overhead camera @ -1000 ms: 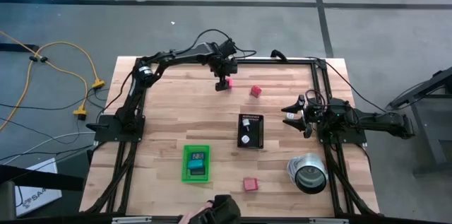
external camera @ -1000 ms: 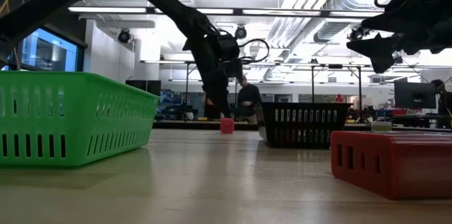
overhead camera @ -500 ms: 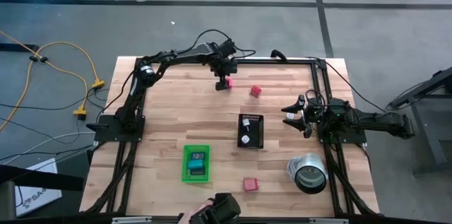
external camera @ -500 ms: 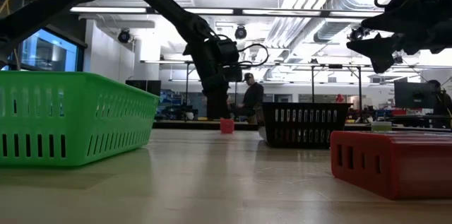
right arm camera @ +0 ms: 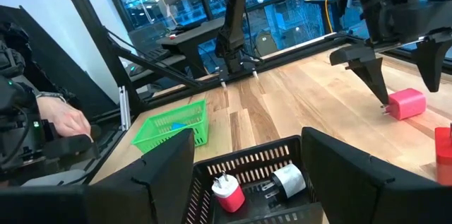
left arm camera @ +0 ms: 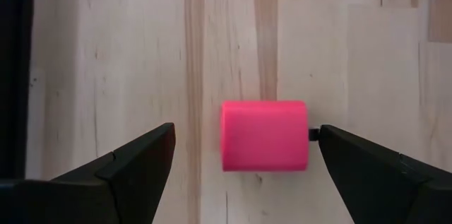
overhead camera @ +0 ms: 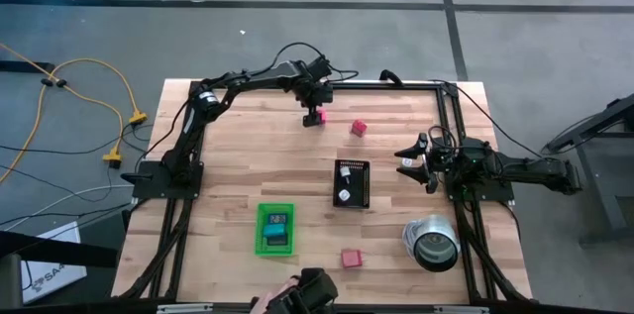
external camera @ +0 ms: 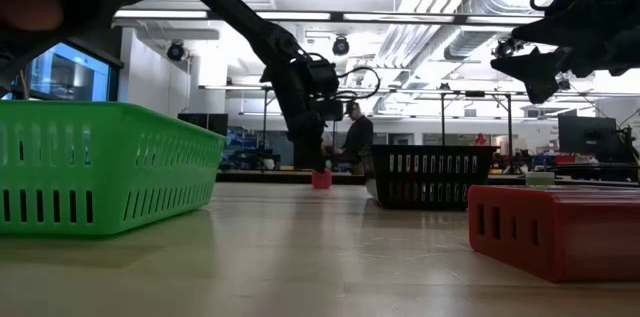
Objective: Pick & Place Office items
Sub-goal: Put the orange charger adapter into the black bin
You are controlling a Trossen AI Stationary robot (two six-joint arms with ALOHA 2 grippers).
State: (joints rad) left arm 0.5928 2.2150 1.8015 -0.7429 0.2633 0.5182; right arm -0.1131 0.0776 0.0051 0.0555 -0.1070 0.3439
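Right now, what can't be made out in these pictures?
- Green tray contents: too small in the high view, walled off in the low view.
- Silver can: interior too dark from above.
- Person: cut off by the right wrist view's edge.
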